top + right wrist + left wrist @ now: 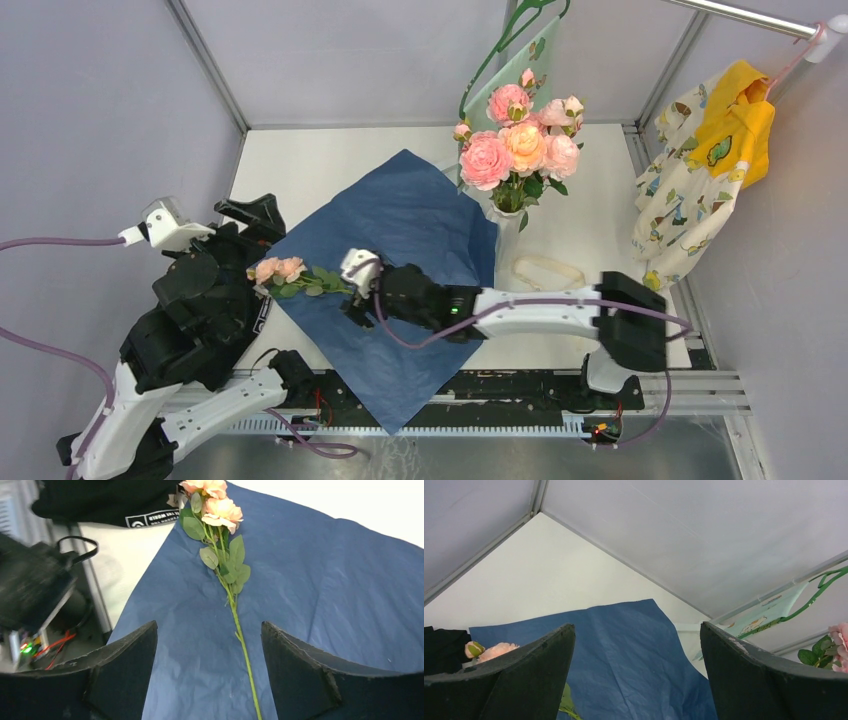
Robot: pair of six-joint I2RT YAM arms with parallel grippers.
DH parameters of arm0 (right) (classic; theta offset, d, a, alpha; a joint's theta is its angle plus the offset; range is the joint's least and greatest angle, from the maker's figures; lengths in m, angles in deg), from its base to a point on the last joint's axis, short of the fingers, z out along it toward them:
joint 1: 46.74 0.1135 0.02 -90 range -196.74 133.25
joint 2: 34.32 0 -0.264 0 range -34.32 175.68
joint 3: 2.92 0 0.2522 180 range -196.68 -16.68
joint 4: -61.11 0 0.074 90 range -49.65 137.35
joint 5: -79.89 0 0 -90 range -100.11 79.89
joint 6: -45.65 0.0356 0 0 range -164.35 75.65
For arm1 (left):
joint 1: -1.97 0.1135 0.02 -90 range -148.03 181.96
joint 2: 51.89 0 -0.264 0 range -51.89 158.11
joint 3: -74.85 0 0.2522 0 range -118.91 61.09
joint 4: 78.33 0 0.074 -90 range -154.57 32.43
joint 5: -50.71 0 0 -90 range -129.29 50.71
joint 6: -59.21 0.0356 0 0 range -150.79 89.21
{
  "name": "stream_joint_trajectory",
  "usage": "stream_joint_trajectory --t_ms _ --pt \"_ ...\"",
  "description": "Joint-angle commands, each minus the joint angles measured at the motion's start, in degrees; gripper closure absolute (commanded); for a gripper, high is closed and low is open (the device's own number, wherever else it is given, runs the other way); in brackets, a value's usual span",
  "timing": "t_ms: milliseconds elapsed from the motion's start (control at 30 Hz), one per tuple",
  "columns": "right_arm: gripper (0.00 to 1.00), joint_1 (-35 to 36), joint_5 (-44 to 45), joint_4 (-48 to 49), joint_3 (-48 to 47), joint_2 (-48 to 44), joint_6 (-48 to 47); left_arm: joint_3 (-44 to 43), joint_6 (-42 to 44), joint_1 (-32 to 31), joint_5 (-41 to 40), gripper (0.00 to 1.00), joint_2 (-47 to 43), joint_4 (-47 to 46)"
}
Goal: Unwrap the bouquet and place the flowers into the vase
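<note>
right fingers (120,680) parted astride rose stem (239,630), lying crosswise on navy paper (325,580), blooms leftward, left fingers (524,675) spread

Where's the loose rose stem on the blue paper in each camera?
Top external: loose rose stem left of centre, at the navy paper's left edge.
Left wrist: its blooms, lower left, and a bit of leafy stem at the bottom.
Right wrist: centre, blooms at top, stem running down.
Shared landmark: the navy paper.

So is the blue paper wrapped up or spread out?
Spread out. The blue paper lies open and flat, with one rose stem lying across it.
</note>
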Motion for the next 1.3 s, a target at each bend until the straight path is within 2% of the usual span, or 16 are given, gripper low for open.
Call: stream_joint_trajectory --t_ms 0,100,267,567,767,1067,1267 --pt "0.20 0.18 2.74 -11.57 -15.04 14.65 -0.79 -1.50 -2.86 -0.07 -1.47 0.00 -0.09 1.80" --pt "0.24 0.18 2.54 -15.53 -22.81 23.09 -1.11 -1.39 -3.36 -0.05 -1.42 0.00 -0.26 2.80" --pt "0.28 -0.21 4.64 -19.51 -30.66 31.10 -2.71 -0.60 -3.56 -0.07 -0.73 0.00 -0.82 2.82" --pt "0.32 -3.42 4.80 -22.00 -38.57 38.07 -4.14 0.30 -3.82 -0.05 0.63 0.00 0.05 2.83" --pt "0.39 -5.83 0.79 -24.43 -45.90 43.58 -4.13 0.38 -3.65 -0.05 0.55 0.00 -0.03 2.53" --pt "0.41 -6.06 -3.12 -23.01 -44.48 44.86 -3.20 1.11 -3.21 -0.07 0.82 0.00 0.29 1.46" --pt "0.50 -6.05 -5.10 -22.98 -44.28 46.16 -1.57 1.40 -3.45 -0.10 1.61 0.00 1.68 1.29"
